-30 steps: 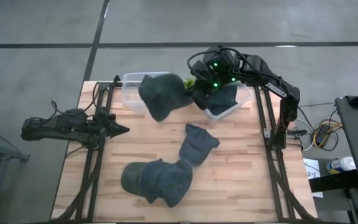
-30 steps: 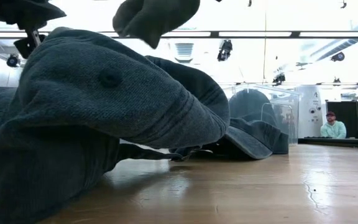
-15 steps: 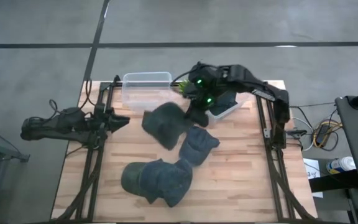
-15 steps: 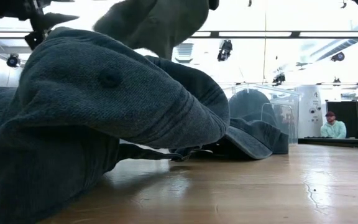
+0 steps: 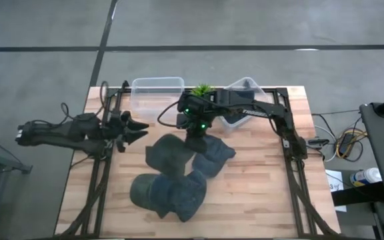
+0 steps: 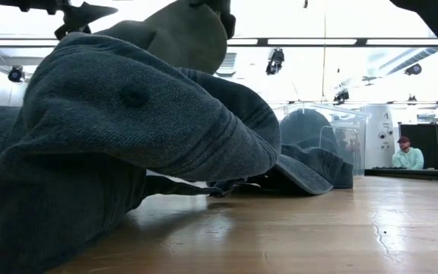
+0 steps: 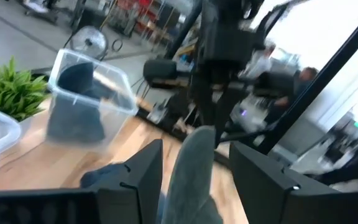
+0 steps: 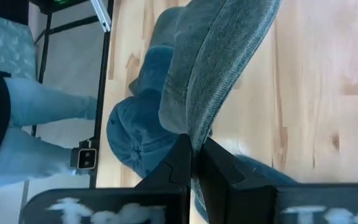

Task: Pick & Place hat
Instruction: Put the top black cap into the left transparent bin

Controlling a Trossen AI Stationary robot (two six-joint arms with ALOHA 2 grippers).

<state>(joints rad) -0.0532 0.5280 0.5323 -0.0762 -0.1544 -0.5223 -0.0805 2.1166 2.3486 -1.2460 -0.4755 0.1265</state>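
A dark grey-blue hat [image 5: 169, 155] hangs over the table's middle from my right gripper [image 5: 195, 130], which is shut on it. The low view shows this hat [image 6: 185, 34] at the top, its lower end hidden behind a big hat [image 6: 128, 144] in front. Just left of the hanging hat, my left gripper [image 5: 139, 127] is open and points at the hat without touching it. In the left wrist view the hat [image 7: 194, 171] shows between my open fingers. Three more hats [image 5: 212, 153] [image 5: 169, 193] lie on the table. My right gripper pinches an edge of the hat [image 8: 194, 140] between its two fingers [image 8: 179, 163], coming from above and pointing down. The hat hangs below the fingers. Whether its lower end touches the table I cannot tell.
A clear box [image 5: 157, 93] stands at the far edge, with a small green plant [image 5: 202, 89] beside it. A second clear box [image 5: 244, 100] holding dark cloth stands at the far right. A person [image 6: 407, 156] sits in the room beyond the table.
My right gripper has carried the hat from above the far boxes toward the table's near left and down to the middle, still shut on it. My left gripper has opened and edged toward the hat.
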